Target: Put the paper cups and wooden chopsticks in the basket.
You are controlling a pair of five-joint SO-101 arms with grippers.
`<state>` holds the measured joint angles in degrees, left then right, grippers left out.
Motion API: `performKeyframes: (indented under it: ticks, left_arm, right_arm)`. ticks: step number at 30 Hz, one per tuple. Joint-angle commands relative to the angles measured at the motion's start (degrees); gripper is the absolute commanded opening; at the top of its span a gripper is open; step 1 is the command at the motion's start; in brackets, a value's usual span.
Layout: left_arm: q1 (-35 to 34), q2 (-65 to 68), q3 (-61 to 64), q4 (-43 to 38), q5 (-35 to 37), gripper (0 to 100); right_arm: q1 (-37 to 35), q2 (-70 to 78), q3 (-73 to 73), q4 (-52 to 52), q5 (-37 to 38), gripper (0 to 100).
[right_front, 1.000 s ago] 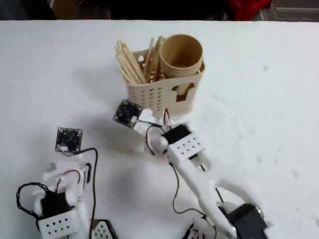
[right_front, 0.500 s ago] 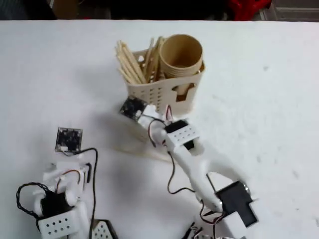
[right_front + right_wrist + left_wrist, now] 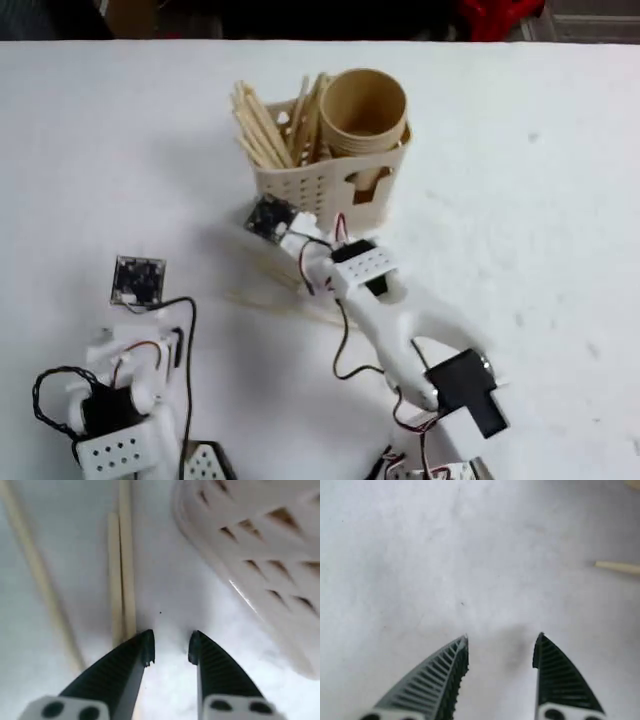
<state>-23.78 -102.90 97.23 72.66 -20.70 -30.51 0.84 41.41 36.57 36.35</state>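
Pincers are hovering empty, right pincer [image 3: 171, 647] barely parted beside pale wooden chopsticks [image 3: 127, 555] by the cream slotted plastic basket [image 3: 240, 535], left pincer [image 3: 501, 639] wide.

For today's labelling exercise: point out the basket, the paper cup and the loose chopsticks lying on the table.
basket [image 3: 320, 195], high view, front perforated wall.
paper cup [image 3: 362, 110], high view, inner wall.
loose chopsticks [image 3: 127, 570], right wrist view, middle of one shaft.

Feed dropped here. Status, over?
Right end effector open, low beside loose chopsticks. Left end effector open above table. Basket wall close by right.
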Motion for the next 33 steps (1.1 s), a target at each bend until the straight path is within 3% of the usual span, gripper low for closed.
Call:
performKeyframes:
  ticks: [1,7,16,30,33]
  left_arm:
    - [-0.31,-0.22,-0.18,0.18,-0.18,22]
    - [-0.31,-0.22,-0.18,0.18,-0.18,22]
    - [-0.31,-0.22,-0.18,0.18,-0.18,22]
    - [-0.31,-0.22,-0.18,0.18,-0.18,22]
    - [-0.31,-0.22,-0.18,0.18,-0.18,22]
  right_arm:
    - [0.04,-2.33,-1.67,-0.22,0.09,12.7]
    - [-2.07,-9.1,-0.44,4.0,-0.09,12.7]
    - [-3.47,-9.1,4.31,-1.98,0.09,12.7]
    - [-3.47,1.54,-3.43,2.95,0.09,12.5]
    - [-3.47,1.89,-3.96,3.56,0.35,3.7]
